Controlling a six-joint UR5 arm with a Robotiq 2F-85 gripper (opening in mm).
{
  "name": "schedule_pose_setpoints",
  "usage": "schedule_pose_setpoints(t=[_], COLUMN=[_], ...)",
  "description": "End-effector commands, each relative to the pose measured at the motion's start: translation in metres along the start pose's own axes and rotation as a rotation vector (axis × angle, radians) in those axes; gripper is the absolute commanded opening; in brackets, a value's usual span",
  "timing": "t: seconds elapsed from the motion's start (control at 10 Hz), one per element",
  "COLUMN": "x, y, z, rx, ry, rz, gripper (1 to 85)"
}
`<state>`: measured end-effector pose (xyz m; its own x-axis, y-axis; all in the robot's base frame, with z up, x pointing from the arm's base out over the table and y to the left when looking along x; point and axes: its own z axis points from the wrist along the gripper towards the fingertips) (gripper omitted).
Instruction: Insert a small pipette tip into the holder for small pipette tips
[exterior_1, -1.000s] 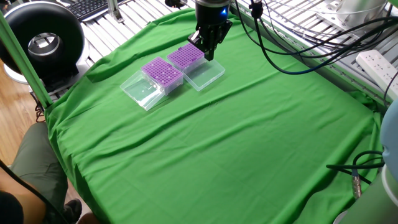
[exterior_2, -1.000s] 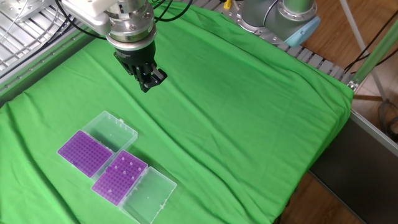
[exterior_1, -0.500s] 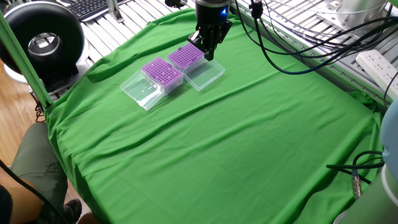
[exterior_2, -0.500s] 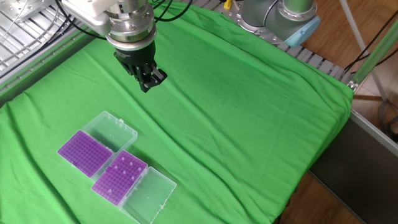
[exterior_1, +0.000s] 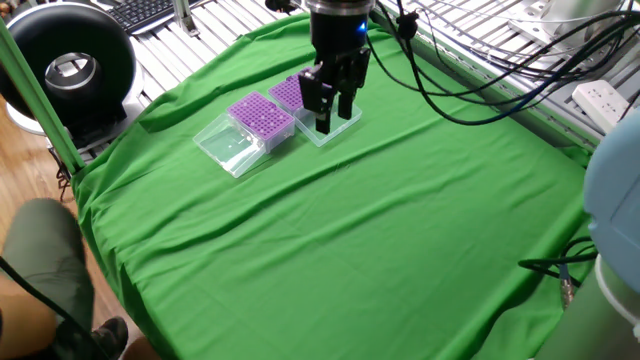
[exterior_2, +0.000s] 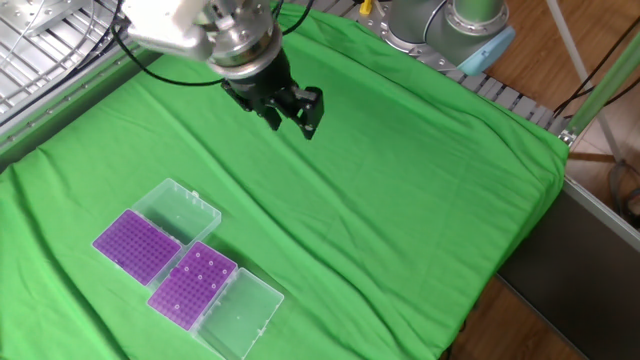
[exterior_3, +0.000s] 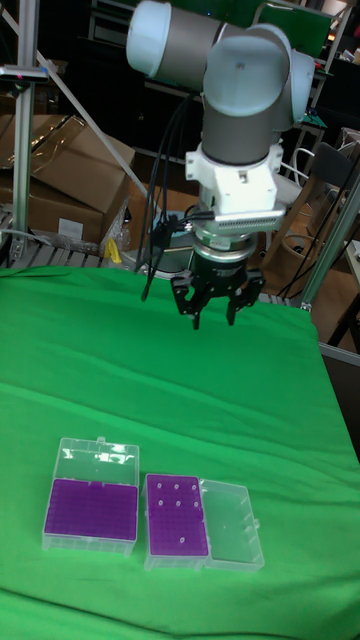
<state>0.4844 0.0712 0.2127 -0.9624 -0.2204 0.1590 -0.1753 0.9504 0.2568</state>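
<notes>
Green cloth (exterior_2: 420, 200) covers the desk, and all items described here rest on it.

**Claw status.** My claw (exterior_3: 214, 318) hangs in the air above the cloth and touches nothing. The jaws stand wide apart. I see nothing between the fingers (exterior_3: 197, 318) in any view; an item as small as a pipette tip would be hard to make out at this scale.

**Task item location.** The holder for small pipette tips (exterior_3: 177, 514) is a purple rack in a clear box. A few white dots show on its grid. Its clear lid (exterior_3: 232, 527) lies folded flat at its 3 o'clock side in the tall fixed view.

**Position relative to the claw.**
- Tall fixed view: the holder lies at about 6 o'clock from my claw, well apart from it, near the bottom edge of the cloth.
- The other fixed view: the holder (exterior_2: 193, 283) lies at about 7 o'clock from my claw (exterior_2: 295, 115), well apart.
- One fixed view: my claw (exterior_1: 333, 112) overlaps the second rack's box in the picture, with the holder clear of it at the claw's 9 o'clock. The fingertips appear over the second rack's lid.

**Adjacent item.** A second purple rack (exterior_3: 91, 509) of the same kind sits just beside the holder, at its 9 o'clock in the tall fixed view.
</notes>
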Motion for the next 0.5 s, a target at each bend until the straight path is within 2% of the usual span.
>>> schedule_pose_setpoints(t=[0.0, 0.1, 0.2, 0.3, 0.4], x=[-0.009, -0.006, -0.007, -0.009, -0.016], y=[0.016, -0.005, -0.018, -0.025, -0.053], z=[-0.01, -0.017, -0.022, -0.028, -0.045], rx=[-0.01, 0.067, 0.119, 0.139, 0.229], ry=[-0.06, -0.05, -0.056, -0.071, -0.096], rz=[0.053, 0.047, 0.06, 0.06, 0.013], gripper=[55.3, 55.0, 52.3, 50.0, 50.0])
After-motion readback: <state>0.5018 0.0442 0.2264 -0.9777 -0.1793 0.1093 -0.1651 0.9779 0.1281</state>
